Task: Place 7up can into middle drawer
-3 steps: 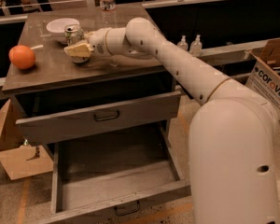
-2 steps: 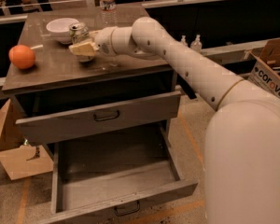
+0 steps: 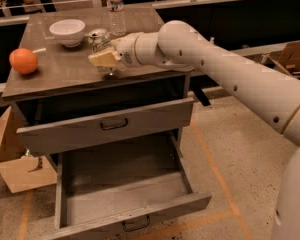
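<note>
The 7up can [image 3: 96,34], with a silver top and pale label, is on the left half of the cabinet top, just right of the white bowl. My gripper [image 3: 101,48] reaches in from the right and is shut on the can, with one cream finger pad [image 3: 104,59] in front of it, hiding most of the label. The middle drawer [image 3: 90,211] is the lower grey tray, pulled wide open below and in front of the cabinet. Its inside shows nothing in it. Its dark handle [image 3: 136,225] is on the front.
A white bowl [image 3: 67,30], an orange [image 3: 23,60] and a clear water bottle [image 3: 115,7] stand on the cabinet top [image 3: 65,74]. The upper drawer [image 3: 107,126] is slightly pulled out above the middle one. Cardboard boxes sit on the floor at left [image 3: 15,171] and right [image 3: 292,59].
My gripper has moved to the right across the cabinet top, away from the bowl, and the can has moved with it. The bowl, orange and drawers have not moved.
</note>
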`<control>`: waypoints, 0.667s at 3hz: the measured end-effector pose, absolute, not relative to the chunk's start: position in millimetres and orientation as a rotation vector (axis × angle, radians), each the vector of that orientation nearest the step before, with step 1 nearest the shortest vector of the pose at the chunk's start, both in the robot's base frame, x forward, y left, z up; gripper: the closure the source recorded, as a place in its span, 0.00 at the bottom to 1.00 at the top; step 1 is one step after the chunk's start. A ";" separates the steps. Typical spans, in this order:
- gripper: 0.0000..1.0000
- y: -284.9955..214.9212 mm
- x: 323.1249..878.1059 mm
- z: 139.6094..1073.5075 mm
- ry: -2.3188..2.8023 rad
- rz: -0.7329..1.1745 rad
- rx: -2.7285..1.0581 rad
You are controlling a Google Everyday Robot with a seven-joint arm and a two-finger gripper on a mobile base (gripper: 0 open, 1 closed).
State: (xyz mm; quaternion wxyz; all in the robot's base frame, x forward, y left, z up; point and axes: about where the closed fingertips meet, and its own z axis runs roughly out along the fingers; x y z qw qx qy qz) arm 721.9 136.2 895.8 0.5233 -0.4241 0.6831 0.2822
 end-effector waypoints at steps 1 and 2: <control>1.00 119.8 689.6 879.4 1.657 0.692 -1.014; 1.00 101.3 664.9 872.2 1.587 0.770 -0.998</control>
